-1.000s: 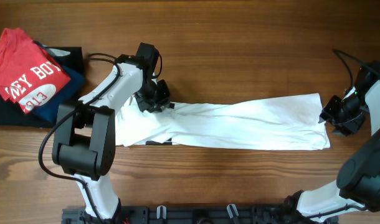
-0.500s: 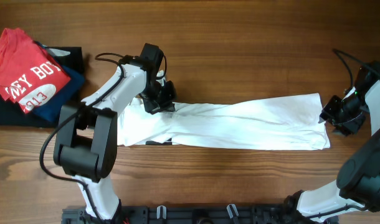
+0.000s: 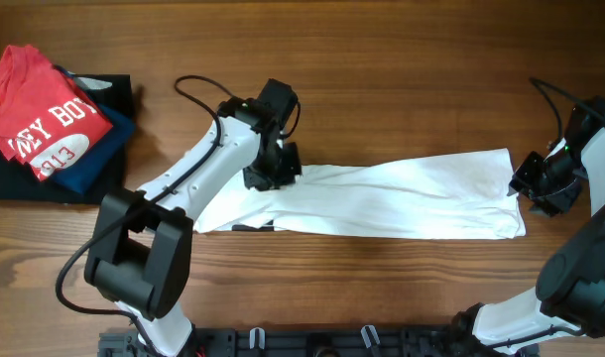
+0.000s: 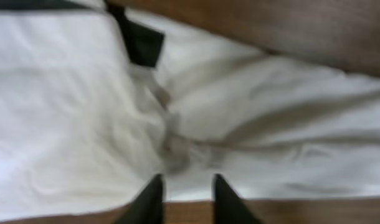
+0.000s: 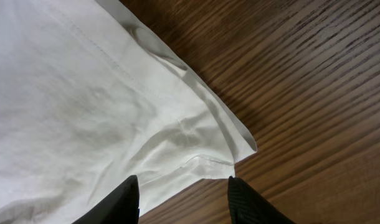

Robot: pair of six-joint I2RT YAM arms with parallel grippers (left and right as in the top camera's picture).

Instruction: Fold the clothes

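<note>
White T-shirt (image 3: 402,193) is lying as a narrow band across table centre, 9 to 3 o'clock. Lengthwise fold is looking done, crosswise folds pending. Left gripper (image 4: 185,186) is sitting at its 10 o'clock edge, narrowly parted, grip unclear. Right gripper (image 5: 184,186) is gaping wide over the 3 o'clock corner, holding nothing.

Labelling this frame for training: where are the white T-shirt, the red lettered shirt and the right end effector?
Large white soft-fabric T-shirt (image 3: 402,198): overhead view, mid-fabric.
Red shirt with white lettering (image 3: 53,123): overhead view, lettered front.
Right end effector (image 5: 185,198): right wrist view, midway between fingertips.
</note>
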